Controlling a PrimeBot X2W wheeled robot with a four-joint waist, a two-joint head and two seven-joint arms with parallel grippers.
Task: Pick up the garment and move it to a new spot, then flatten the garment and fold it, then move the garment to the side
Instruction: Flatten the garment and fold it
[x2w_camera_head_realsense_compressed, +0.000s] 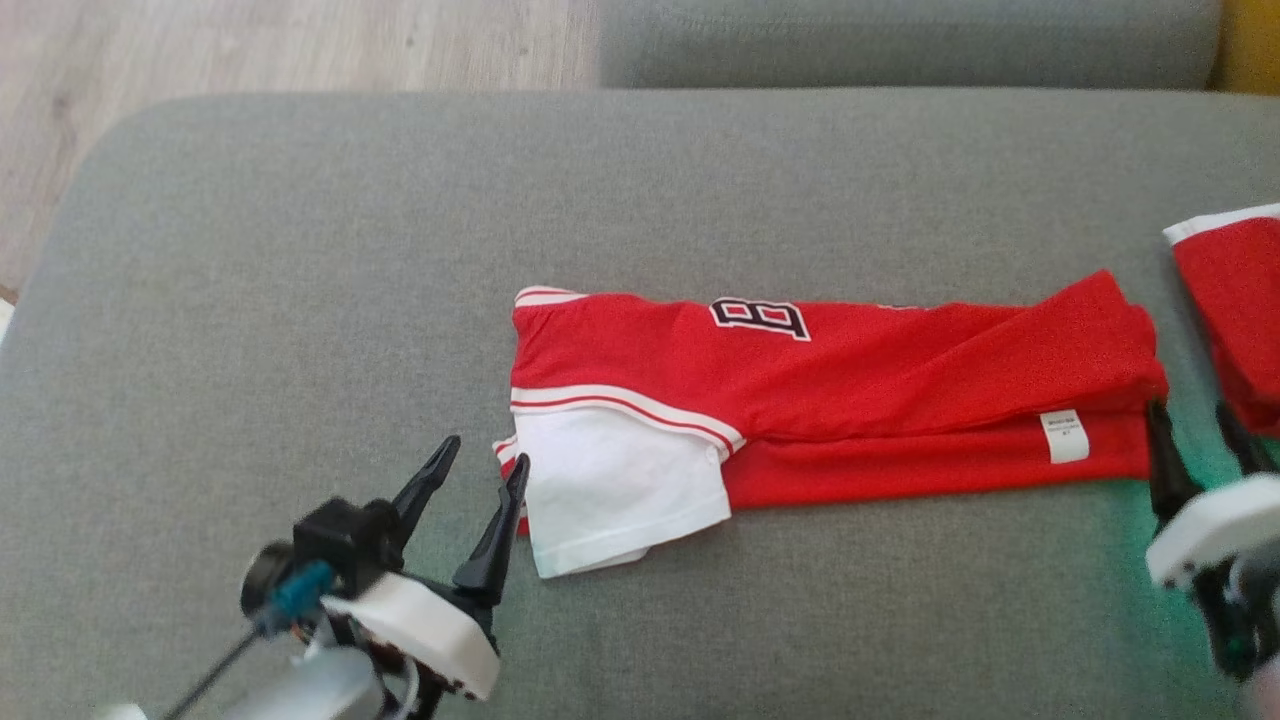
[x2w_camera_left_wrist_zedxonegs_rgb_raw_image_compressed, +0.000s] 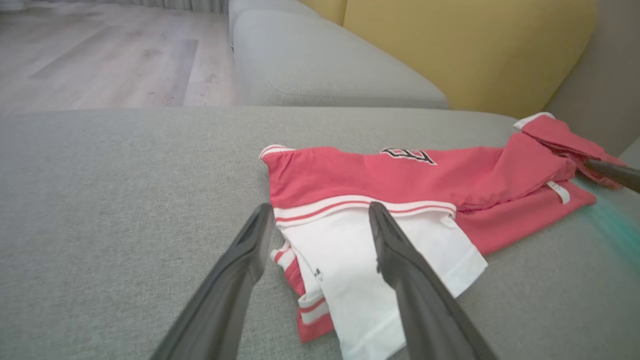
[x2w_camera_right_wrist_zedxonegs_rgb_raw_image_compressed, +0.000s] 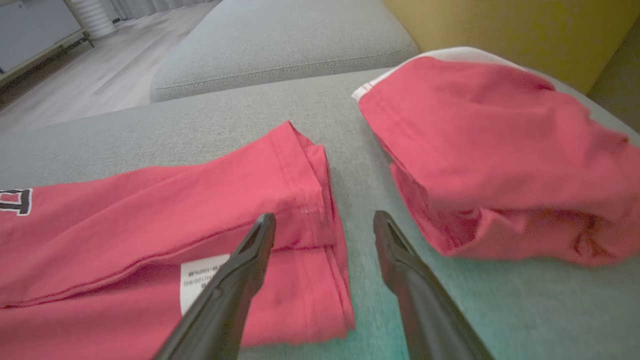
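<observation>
My left gripper (x2w_camera_head_realsense_compressed: 488, 450), right gripper (x2w_camera_head_realsense_compressed: 1190, 407) wide open, empty, at near corners of folded red-and-white cotton shirt (x2w_camera_head_realsense_compressed: 850, 400); should pinch all layers evenly

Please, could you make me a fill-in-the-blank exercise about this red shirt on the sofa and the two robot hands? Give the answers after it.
1. The shirt lies on a ___ cushion.
2. The sleeve beside the left hand is ___ in colour.
3. The black letter on the shirt is ___.
4. The left hand and the right hand are both ___, holding nothing.

Answers: grey; white; B; open.
</observation>
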